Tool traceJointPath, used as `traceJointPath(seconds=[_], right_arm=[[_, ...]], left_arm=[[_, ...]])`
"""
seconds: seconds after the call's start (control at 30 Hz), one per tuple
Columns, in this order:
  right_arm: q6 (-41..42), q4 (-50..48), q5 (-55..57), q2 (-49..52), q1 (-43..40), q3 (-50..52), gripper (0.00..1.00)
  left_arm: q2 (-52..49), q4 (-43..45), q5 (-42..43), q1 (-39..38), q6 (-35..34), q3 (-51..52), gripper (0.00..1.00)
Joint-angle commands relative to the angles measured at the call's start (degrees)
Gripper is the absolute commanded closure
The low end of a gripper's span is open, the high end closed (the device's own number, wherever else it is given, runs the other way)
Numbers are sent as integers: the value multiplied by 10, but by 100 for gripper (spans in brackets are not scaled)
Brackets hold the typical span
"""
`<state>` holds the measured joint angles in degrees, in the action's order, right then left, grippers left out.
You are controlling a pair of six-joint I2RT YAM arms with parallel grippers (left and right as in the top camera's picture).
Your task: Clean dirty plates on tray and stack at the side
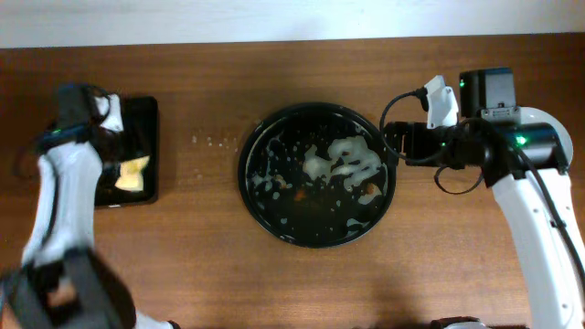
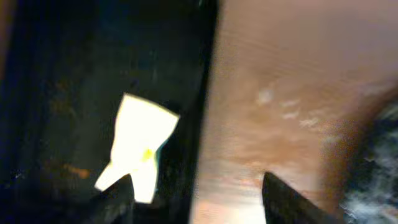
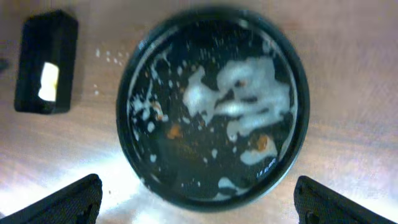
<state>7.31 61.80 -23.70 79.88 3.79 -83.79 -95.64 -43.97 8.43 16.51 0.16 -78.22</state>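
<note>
Presently: large round glossy black tray (image 1: 242, 174), foam-smeared; likely rigid, slippery wet; take by raised rim. Left hand (image 2: 196, 183), right hand (image 3: 198, 186): both spread, empty.

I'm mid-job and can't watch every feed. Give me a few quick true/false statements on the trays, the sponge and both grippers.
1. The round black tray carries white foam and orange smears. True.
2. A plate sits on the round tray. False: the white plate in view is off to the right, partly behind the right arm.
3. The yellow sponge lies in the small rectangular tray. True.
4. The right gripper is shut on the sponge. False: its fingers stand wide apart and empty, beside the round tray's right rim.
5. The left gripper is above the round tray. False: it is over the small tray's edge, fingers apart.
</note>
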Motion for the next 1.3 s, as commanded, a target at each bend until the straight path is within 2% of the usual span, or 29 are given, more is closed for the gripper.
traceJointPath(seconds=[0.0,0.07,0.17,0.3,0.83,0.97,1.07,1.17,1.27], right_arm=[[-30,-13,4,-79,19,-7,1],[-37,-12,4,-113,38,-7,1],[-37,0,4,-151,61,-7,1],[-37,26,4,-161,68,-7,1],[-44,60,0,-143,62,-7,1],[-145,61,13,-171,62,-7,1],[-172,61,62,-207,64,-2,1],[-247,-11,66,-273,60,57,1],[-264,-103,66,-339,40,163,1]], left_arm=[[143,-33,71,-10,-2,-21,23],[205,-64,73,-26,-2,-21,1],[278,-113,73,-56,-2,-21,1],[320,-153,73,-70,-2,-21,1],[329,-155,72,-70,-2,-21,1],[329,-155,72,-70,-2,-21,1],[329,-155,72,-70,-2,-21,1],[329,-155,72,-70,-2,-21,0],[329,-155,72,-70,-2,-21,1]])
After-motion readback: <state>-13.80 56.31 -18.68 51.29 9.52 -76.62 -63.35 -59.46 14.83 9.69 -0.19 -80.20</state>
